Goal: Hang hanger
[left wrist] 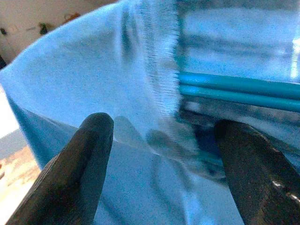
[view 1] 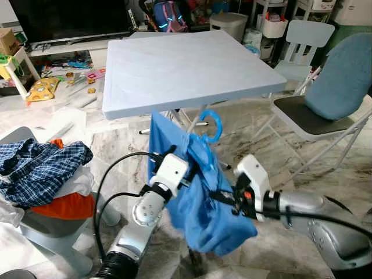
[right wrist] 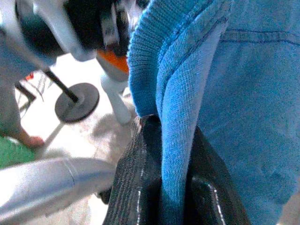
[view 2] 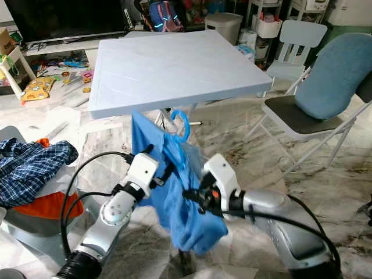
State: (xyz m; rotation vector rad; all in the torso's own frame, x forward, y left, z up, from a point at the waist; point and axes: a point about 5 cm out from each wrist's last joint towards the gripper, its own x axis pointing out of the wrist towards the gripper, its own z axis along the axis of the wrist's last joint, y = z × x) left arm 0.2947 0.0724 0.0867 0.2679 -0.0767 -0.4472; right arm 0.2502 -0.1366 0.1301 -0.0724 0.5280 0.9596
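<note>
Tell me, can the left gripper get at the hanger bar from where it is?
Probably yes. The left gripper has its fingers spread with the blue hanger bar just ahead, though a fold of the blue shirt hangs between them.

Pale blue square counter (view 1: 186,64), top bare, standing on a marbled floor (view 1: 250,133). On that floor: a folding chair (view 1: 317,125) just right of the counter, a small white chair (view 1: 302,43) behind it, a white bin (view 1: 228,24) farther back. Left of the counter, scattered toys (view 1: 43,87) and papers (view 1: 61,125); nearer the camera, a grey chair (view 1: 46,229) piled with clothes (view 1: 40,165).
</note>
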